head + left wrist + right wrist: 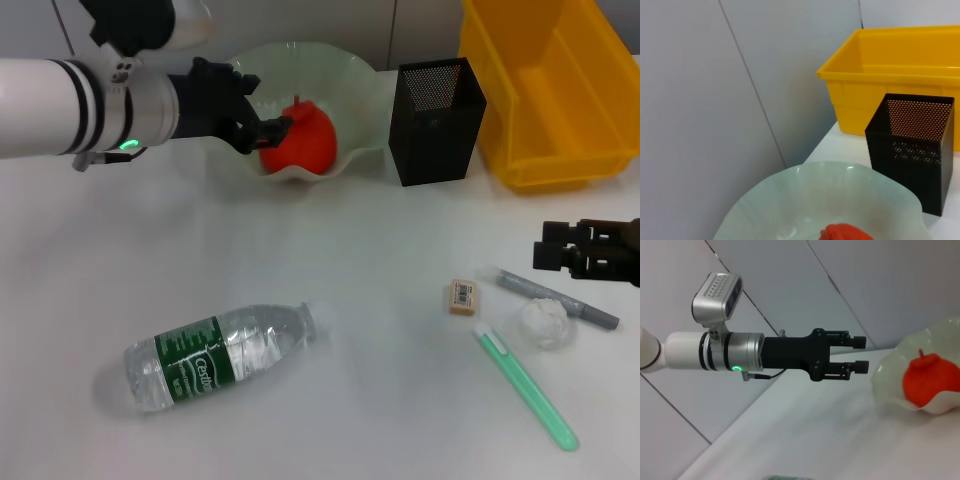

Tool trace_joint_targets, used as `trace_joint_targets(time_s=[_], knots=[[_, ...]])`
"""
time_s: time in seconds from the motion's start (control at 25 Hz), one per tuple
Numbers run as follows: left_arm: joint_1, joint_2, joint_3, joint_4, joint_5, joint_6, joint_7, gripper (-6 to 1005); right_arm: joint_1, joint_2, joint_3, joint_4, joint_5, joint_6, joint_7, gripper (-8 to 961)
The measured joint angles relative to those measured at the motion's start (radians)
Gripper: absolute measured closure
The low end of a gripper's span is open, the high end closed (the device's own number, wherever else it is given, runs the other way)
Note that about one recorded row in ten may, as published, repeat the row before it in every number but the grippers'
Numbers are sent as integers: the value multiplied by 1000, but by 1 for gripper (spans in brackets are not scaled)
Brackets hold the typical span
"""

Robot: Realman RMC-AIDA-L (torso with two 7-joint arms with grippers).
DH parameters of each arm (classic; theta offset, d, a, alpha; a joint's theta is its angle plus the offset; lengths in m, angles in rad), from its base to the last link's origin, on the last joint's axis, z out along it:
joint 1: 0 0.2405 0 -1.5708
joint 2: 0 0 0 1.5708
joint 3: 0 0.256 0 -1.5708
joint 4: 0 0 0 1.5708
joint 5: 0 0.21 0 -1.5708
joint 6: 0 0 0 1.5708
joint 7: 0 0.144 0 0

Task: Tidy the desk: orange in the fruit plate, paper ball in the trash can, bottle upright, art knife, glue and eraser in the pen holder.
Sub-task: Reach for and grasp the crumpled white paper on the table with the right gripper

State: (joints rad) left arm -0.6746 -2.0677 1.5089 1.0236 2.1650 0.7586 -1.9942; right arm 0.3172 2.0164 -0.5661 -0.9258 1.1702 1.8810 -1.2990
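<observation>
While the orange (pixel 300 140) sits inside the pale-green fruit plate (pixel 355 85) at upper centre of the head view, the left gripper (pixel 272 118) hovers at the plate's left rim, just beside the fruit; its black fingers stand spread, with nothing between them, as the right wrist view confirms (pixel 862 354). Pen holder (pixel 435 120): black mesh, upright, immediately right of the plate. Trash can (pixel 560 100): yellow bin, upper right corner, beside the holder. Bottle (pixel 220 355): lying on its side at lower left, green label up, cap end toward the centre. Eraser (pixel 461 297): beige block, right of centre on the white table (pixel 100 260). Paper ball (pixel 545 322): crumpled white, lower right, near the eraser. Grey pen-like tool (pixel 555 297): lying diagonally, touching or just behind the paper ball. Green stick (pixel 525 388): translucent, lying diagonally below the eraser and ball. Right gripper (pixel 545 250): at the right edge, above the grey tool; whether its fingers are apart or together cannot be told. Left wrist view: plate rim (pixel 790 200), a sliver of orange (pixel 845 232), holder (pixel 912 145), bin (pixel 890 80).
</observation>
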Motion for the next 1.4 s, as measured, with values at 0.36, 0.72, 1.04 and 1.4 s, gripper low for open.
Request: trace_joint_targets(time_s=[0.36, 0.72, 1.04, 1.4], knots=[[21, -3, -2, 28, 59, 24, -47, 369, 13, -21, -111, -64, 77, 2, 217, 295], [49, -5, -2, 22, 59, -1, -43, 372, 4, -16, -90, -168, 1, -5, 317, 431], [57, -5, -2, 16, 58, -17, -40, 374, 1, -15, -66, -281, -128, -3, 428, 499], [49, -6, 16, -11, 59, -55, -45, 376, 22, -9, -240, -431, -336, 1, 552, 439]])
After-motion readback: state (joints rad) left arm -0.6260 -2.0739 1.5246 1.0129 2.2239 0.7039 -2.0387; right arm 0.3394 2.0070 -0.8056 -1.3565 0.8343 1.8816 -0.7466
